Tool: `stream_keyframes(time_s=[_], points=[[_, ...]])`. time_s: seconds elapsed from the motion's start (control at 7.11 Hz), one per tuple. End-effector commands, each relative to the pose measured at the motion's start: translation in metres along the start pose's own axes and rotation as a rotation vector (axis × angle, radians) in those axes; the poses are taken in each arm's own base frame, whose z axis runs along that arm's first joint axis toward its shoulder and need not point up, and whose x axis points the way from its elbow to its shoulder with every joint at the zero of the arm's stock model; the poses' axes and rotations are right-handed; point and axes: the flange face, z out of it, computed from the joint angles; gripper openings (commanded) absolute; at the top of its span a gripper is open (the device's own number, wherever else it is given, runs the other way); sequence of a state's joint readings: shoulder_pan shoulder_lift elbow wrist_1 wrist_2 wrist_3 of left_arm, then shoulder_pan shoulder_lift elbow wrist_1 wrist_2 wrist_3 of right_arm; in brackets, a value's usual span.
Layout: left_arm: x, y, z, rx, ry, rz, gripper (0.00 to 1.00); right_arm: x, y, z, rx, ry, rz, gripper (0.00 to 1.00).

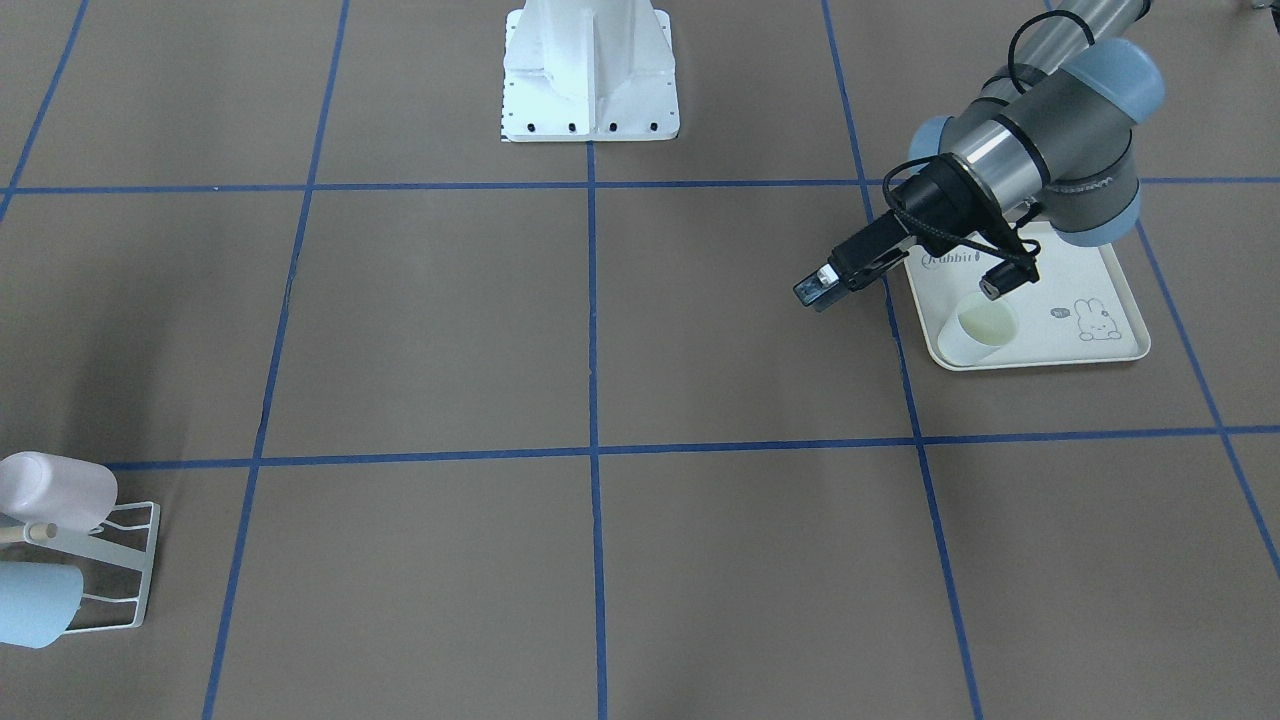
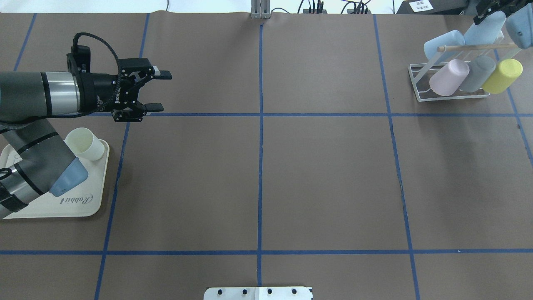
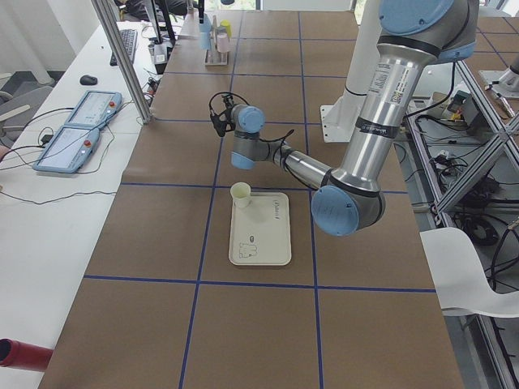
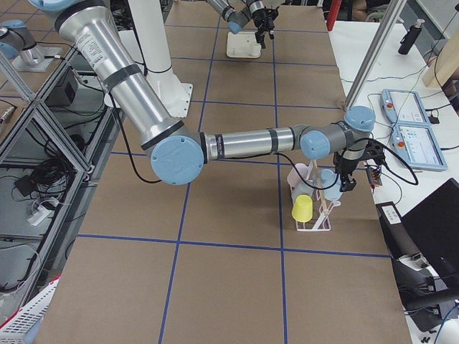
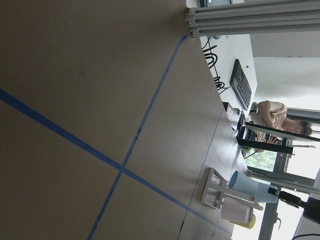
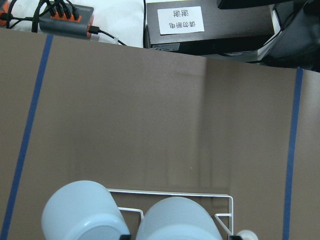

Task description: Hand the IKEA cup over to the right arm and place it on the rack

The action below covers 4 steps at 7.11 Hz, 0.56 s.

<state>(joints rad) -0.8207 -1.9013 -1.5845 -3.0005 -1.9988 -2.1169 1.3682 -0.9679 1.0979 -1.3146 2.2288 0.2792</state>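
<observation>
A cream IKEA cup [image 2: 85,143] stands upright on the cream rabbit tray [image 2: 62,208], also in the front view [image 1: 980,330]. My left gripper [image 2: 165,91] is open and empty, level above the table just beyond the tray; it also shows in the front view [image 1: 812,288]. The white wire rack [image 2: 420,83] with its wooden dowel [image 2: 474,47] stands far right. My right gripper [image 2: 487,14] is at the rack, and its fingertips [image 6: 125,236] flank a light blue cup [image 6: 175,220] over the dowel.
The rack also carries a second light blue cup [image 2: 443,41], a pink cup [image 2: 447,77], a grey cup [image 2: 479,73] and a yellow cup [image 2: 501,75]. The white robot base [image 1: 590,70] stands mid-table. Blue tape lines grid the brown table.
</observation>
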Motion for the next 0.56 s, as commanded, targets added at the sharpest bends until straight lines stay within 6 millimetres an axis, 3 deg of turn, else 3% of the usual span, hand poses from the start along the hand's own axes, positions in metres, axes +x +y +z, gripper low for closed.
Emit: stream_keyframes(time_s=[0.0,0.28,0.42], points=[[0.004,0.003,-0.003,-0.006,0.009,0.005,1.0,-0.008,0.002,0.01,-0.01,0.011,-0.01,0.21],[0.007,0.006,-0.004,-0.009,0.015,0.008,1.0,-0.015,0.003,0.014,-0.015,0.009,-0.018,0.23],[0.007,0.006,-0.004,-0.009,0.015,0.007,1.0,-0.022,0.004,0.02,-0.023,0.008,-0.024,0.32]])
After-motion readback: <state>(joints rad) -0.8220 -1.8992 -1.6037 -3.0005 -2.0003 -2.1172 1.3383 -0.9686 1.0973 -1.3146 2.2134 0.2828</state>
